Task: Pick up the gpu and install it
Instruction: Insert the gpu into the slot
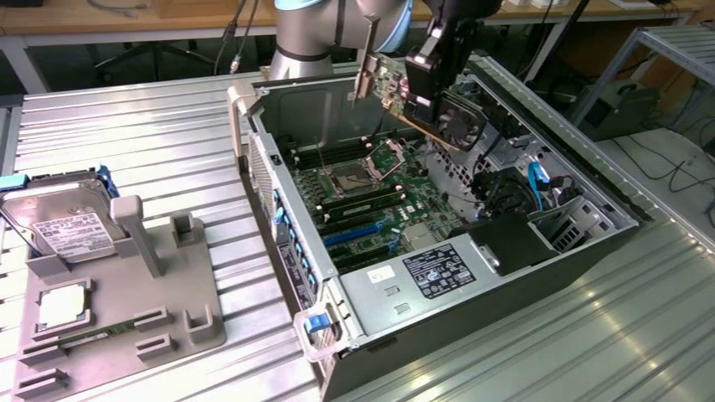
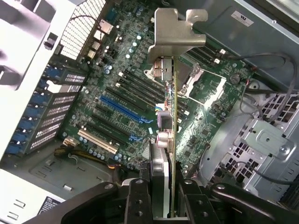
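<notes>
The gpu [image 2: 167, 154] is being gripped edge-on between the gripper's [image 2: 169, 198] closed fingers, with its silver bracket [image 2: 176, 32] at the end farthest from the wrist. This is apparently so that its edge can be aligned with the motherboard [image 2: 117, 84] slots lying beyond it. The arm is being posed above the open case [image 1: 369, 289], angled down into it.

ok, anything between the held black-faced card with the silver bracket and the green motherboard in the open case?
Nothing, just bare air. In the wrist view the gpu, clamped in the gripper, hangs clear of the motherboard. The exterior view agrees.
</notes>
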`<state>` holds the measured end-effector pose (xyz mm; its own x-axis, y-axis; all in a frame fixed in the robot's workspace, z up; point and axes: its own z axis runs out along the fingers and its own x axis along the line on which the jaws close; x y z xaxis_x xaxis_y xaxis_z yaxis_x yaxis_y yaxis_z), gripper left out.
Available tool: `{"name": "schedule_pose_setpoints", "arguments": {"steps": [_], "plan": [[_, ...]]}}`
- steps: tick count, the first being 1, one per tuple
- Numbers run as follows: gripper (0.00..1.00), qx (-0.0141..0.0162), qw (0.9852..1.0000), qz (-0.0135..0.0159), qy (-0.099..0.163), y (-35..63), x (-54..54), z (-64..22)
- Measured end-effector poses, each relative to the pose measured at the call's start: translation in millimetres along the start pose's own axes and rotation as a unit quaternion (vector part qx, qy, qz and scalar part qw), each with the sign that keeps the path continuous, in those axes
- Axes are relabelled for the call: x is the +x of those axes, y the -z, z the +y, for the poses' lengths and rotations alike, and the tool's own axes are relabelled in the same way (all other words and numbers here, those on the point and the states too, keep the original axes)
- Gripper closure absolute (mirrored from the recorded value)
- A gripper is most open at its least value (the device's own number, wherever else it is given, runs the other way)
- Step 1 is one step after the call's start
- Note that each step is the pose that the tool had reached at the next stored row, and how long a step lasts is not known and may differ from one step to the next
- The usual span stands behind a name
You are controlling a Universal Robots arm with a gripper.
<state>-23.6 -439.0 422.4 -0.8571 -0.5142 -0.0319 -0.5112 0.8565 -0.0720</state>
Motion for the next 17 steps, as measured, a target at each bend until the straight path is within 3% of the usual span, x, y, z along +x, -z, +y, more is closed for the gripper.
{"name": "schedule_pose_setpoints", "arguments": {"steps": [4,10,17], "plan": [[0.72,-0.0006,0.9998,-0.0014,0.019,0.0,0.1,-0.1],[0.72,-0.0016,0.9983,-0.0040,0.059,-0.4,0.1,-0.2],[0.72,-0.0024,0.9966,-0.0058,0.082,-0.8,0.1,-0.2]]}}
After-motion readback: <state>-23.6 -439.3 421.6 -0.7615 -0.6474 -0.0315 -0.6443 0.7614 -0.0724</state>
